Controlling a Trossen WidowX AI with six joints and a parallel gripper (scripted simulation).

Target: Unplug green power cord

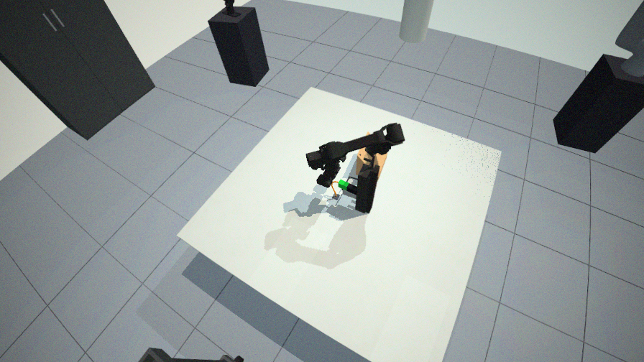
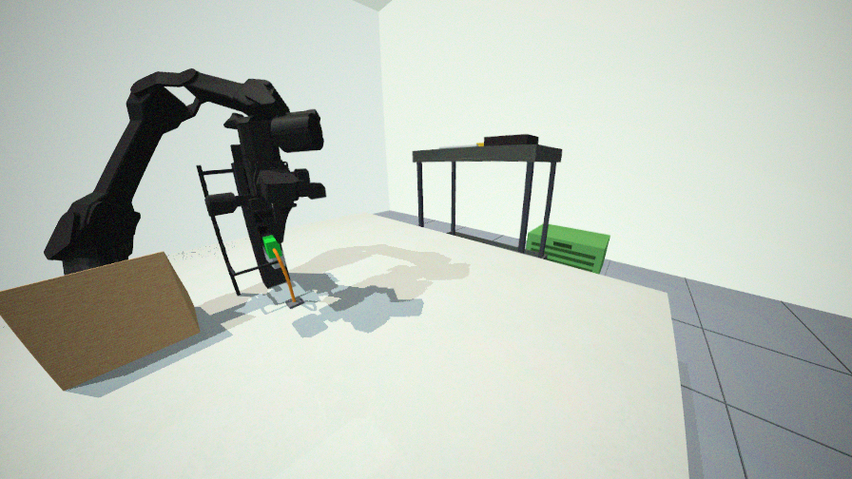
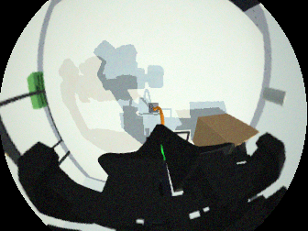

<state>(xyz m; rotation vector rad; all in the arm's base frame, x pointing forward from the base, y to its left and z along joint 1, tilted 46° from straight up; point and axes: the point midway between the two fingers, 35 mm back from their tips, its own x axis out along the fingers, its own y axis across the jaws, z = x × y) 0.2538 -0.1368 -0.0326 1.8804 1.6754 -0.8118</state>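
Note:
The green plug [image 1: 343, 184] [image 2: 271, 245] is at the face of the upright black power strip [image 1: 366, 193] [image 2: 272, 277], with a dark part between them in the top view. How far it is seated I cannot tell. Its orange cord [image 1: 333, 188] [image 2: 287, 279] [image 3: 162, 116] curves down to a small grey base [image 2: 295, 303] [image 3: 152, 107] on the table. My gripper [image 2: 281, 231] [image 3: 159, 126] is shut, its fingertips close beside and above the plug. Only a green sliver of the plug shows past the fingers in the wrist view; contact is unclear.
A wooden block [image 1: 378, 160] [image 2: 101, 321] [image 3: 222, 131] with a slanted face stands near the arm's base. A thin black frame [image 2: 221, 238] stands beside the strip. The white table [image 1: 405, 252] has open edges. A green cabinet [image 2: 569, 247] and a dark side table [image 2: 474, 156] stand beyond.

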